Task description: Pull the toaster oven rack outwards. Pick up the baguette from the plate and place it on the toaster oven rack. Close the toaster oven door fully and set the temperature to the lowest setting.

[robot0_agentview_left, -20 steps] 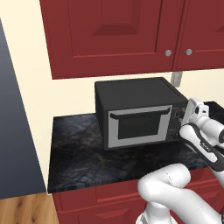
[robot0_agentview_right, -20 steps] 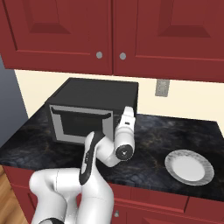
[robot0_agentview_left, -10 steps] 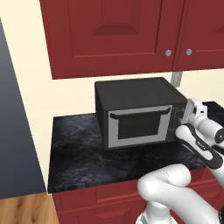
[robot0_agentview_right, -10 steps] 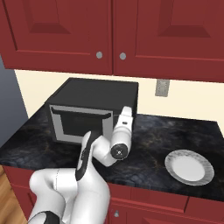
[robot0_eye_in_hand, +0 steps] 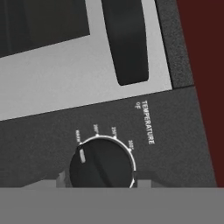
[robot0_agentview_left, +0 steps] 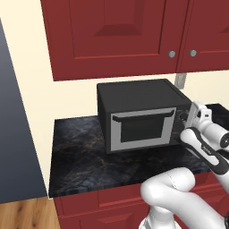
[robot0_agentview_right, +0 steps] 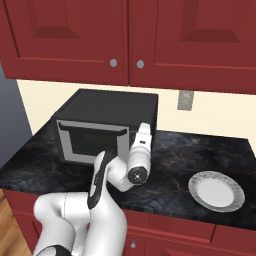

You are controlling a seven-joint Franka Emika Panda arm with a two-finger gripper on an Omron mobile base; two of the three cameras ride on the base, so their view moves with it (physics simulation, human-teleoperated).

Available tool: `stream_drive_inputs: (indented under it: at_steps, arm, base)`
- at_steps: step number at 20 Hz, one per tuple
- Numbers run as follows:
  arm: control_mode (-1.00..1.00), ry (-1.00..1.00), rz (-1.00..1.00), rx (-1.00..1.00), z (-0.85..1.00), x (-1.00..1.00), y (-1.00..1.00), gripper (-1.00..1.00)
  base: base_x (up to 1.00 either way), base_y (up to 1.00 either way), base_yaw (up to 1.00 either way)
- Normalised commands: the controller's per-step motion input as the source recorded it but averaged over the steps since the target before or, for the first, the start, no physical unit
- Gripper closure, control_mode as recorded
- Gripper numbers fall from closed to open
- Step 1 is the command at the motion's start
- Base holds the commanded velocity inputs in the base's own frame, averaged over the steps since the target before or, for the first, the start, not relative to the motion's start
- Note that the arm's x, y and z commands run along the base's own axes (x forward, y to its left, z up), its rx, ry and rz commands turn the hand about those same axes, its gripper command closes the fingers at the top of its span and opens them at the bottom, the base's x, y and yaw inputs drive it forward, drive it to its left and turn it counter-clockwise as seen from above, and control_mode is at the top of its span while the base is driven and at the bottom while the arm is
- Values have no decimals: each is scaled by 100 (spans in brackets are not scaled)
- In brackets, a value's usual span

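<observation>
The matte-black toaster oven [robot0_agentview_left: 138, 93] stands on the counter with its silver-grey door [robot0_agentview_left: 141, 129] closed flat; the rack and the baguette are hidden. My gripper [robot0_agentview_left: 184, 117] is at the control panel on the oven's front right. In the hand view the fingertips [robot0_eye_in_hand: 63, 178] flank the round black temperature knob [robot0_eye_in_hand: 101, 162], one on each side and touching its rim. The knob's pale marker points up-left at the first scale label. Above it lie the door's grey face [robot0_eye_in_hand: 65, 83] and the end of the dark handle bar [robot0_eye_in_hand: 124, 39]. In the right base view my hand [robot0_agentview_right: 142, 142] covers the panel.
An empty white plate [robot0_agentview_right: 216, 190] lies on the dark marble counter [robot0_agentview_left: 85, 152] to the right of the oven. Red wall cabinets [robot0_agentview_right: 125, 35] hang above. A wall outlet [robot0_agentview_right: 185, 100] sits behind the oven's right side.
My wrist and forearm have shifted slightly while the hand stays at the knob panel. The oven, its door and the plate have not moved.
</observation>
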Motion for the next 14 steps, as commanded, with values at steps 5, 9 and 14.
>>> stream_drive_inputs:
  at_steps: [5,9,14]
  arm:
    - [-100,2,15,-17,-15,0,4,100]
    - [-100,1,21,-17,-17,0,0,100]
    - [-100,0,24,-13,-15,0,0,100]
  base:
    - [0,0,0]
    - [0,0,0]
    - [0,0,0]
